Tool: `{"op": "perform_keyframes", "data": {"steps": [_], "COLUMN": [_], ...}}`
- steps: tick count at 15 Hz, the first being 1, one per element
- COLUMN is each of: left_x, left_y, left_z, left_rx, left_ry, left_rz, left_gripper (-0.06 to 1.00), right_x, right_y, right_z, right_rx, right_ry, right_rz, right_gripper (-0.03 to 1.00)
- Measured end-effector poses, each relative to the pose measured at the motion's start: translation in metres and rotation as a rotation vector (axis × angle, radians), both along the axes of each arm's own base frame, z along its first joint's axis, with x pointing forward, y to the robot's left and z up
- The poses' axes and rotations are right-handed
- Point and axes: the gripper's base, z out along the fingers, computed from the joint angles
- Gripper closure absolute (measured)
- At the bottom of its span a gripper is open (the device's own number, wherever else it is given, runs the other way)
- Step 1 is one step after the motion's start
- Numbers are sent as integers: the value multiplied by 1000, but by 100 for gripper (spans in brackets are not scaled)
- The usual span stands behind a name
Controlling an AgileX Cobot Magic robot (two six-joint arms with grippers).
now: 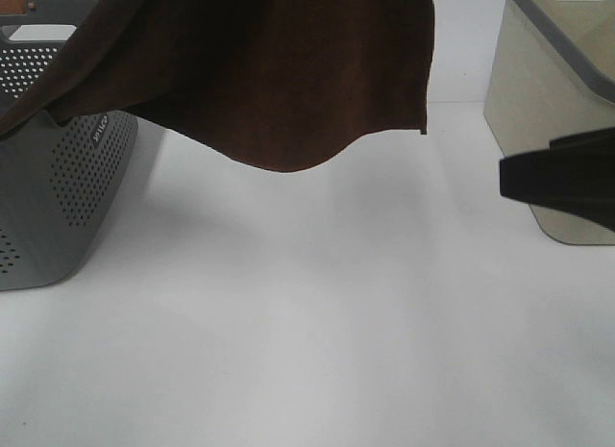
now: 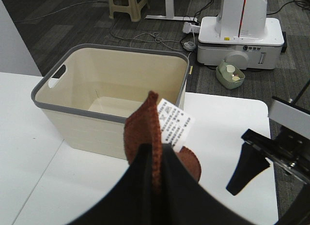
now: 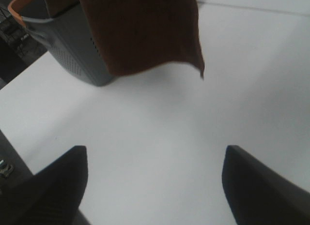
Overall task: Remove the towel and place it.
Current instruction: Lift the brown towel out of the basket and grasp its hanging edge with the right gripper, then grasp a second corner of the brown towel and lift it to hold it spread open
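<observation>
The towel [image 1: 269, 72] hangs across the top of the exterior high view, only the left wrist view shows the left end effector [image 2: 156, 159] clamped on its tagged hem, and the right end effector [image 3: 155, 186] stands apart.

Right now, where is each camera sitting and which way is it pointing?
Exterior high: mounted high, looking down on the white table; the towel hangs across the top, and the right gripper shows at the right edge.
Left wrist: on the left arm, facing the cream basket; the left gripper pinches the towel's tagged hem.
Right wrist: on the right arm, looking over the table toward the grey basket; its open fingers frame the view.
Shared: all three show the towel.
</observation>
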Motion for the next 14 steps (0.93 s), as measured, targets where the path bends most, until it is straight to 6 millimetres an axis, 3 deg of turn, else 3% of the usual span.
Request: {"op": "perform_keyframes", "data": {"steps": [6, 10, 14], "left_x": [-1, -1, -1], "left_y": [-1, -1, -1], "left_z": [0, 0, 0], "left_rx": [2, 1, 1], "left_ry": [-2, -2, -2], "left_rz": [-5, -6, -6], "left_gripper": [93, 93, 93], "right_x": [67, 91, 108], "right_y": [5, 13, 13], "right_z": [-33, -46, -44], "right_rx": [116, 203, 204], "right_ry": [-102, -75, -95], "right_rz": [20, 122, 134], "right_gripper": [23, 23, 23]}}
